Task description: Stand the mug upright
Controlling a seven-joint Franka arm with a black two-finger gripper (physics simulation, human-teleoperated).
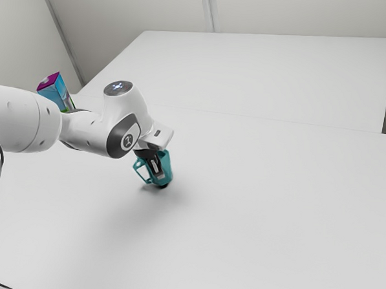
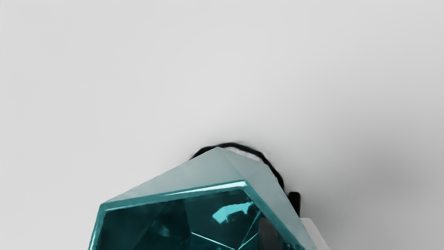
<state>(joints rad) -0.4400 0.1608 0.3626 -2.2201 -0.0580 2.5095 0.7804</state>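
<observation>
So the teal faceted mug (image 1: 167, 169) is near the middle of the exterior view, a little off toward 8 o'clock, low down over the bench (image 1: 260, 213). It's mouth-up but not quite straight: the mouth tips toward 11 o'clock and the dark base (image 1: 163, 185) sits toward 5 o'clock, right down by the bench top. Can't tell if the base is flat on it or just catching an edge. The open, angular handle (image 1: 139, 175) sticks out toward 9 o'clock. The hand (image 1: 157, 171) is clamped on the mug's wall, and the wrist view shows how: one finger (image 2: 269, 236) is down inside the mouth, the other finger (image 2: 295, 205) is outside against the same wall. There's a soft shadow on the bench, spreading mostly toward 7 o'clock from the mug. The white arm (image 1: 90, 131) comes in from 9 o'clock and bends down to the mug. Past it, well apart from the mug toward 10 o'clock, there's a box (image 1: 52, 92) with a magenta top and blue side, lower part hidden behind the arm. Pale walls (image 1: 303, 14) at 12 o'clock, behind the bench.
</observation>
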